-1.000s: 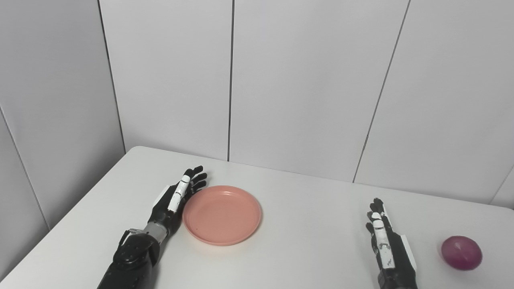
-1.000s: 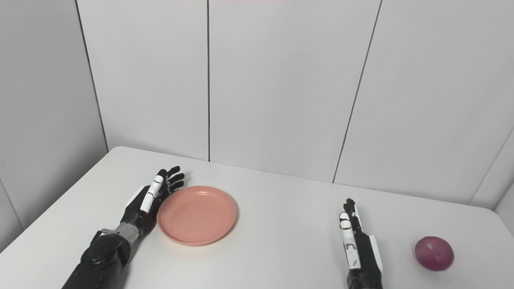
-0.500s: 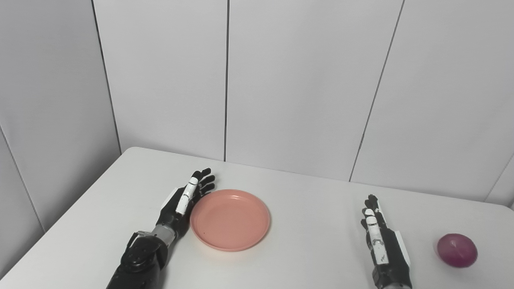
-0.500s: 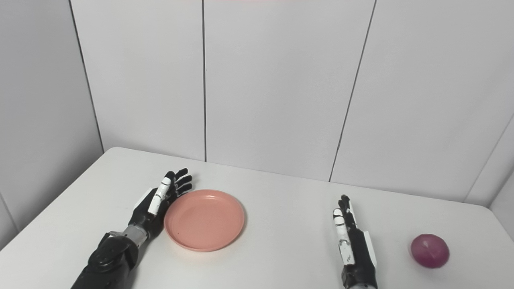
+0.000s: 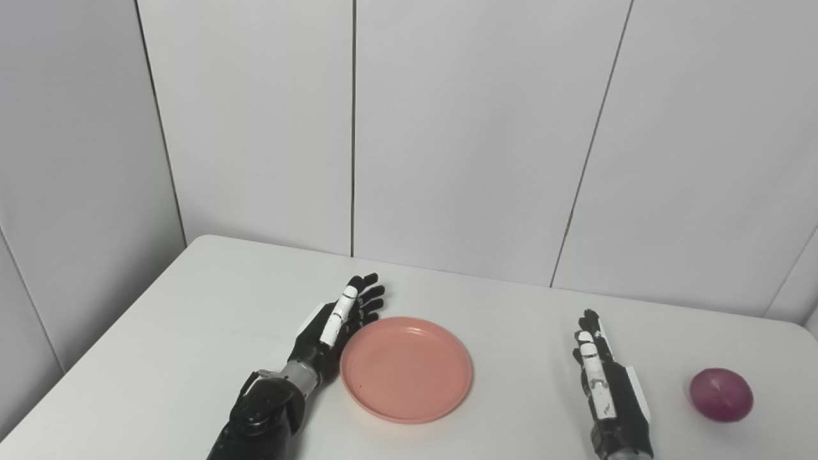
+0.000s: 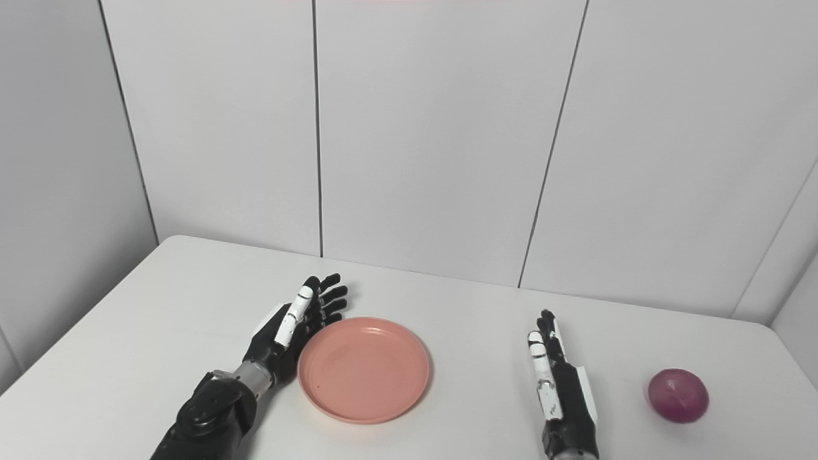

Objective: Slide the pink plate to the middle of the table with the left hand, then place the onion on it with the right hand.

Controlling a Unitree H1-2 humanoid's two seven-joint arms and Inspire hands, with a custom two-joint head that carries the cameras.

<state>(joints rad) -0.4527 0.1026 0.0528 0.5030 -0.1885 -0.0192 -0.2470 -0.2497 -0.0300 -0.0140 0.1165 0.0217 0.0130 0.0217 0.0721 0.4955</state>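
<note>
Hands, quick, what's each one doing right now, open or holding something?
Left hand: open, flat against the plate rim.
Right hand: open, holding nothing.

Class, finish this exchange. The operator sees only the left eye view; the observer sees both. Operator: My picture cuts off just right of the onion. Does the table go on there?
Observer: Yes. In the right eye view the table carries on bare past the onion to its right edge, which runs toward the camera.
Operator: And what lies past that edge?
Observer: A pale side wall rises beyond it, next to the table's rounded far corner.
</note>
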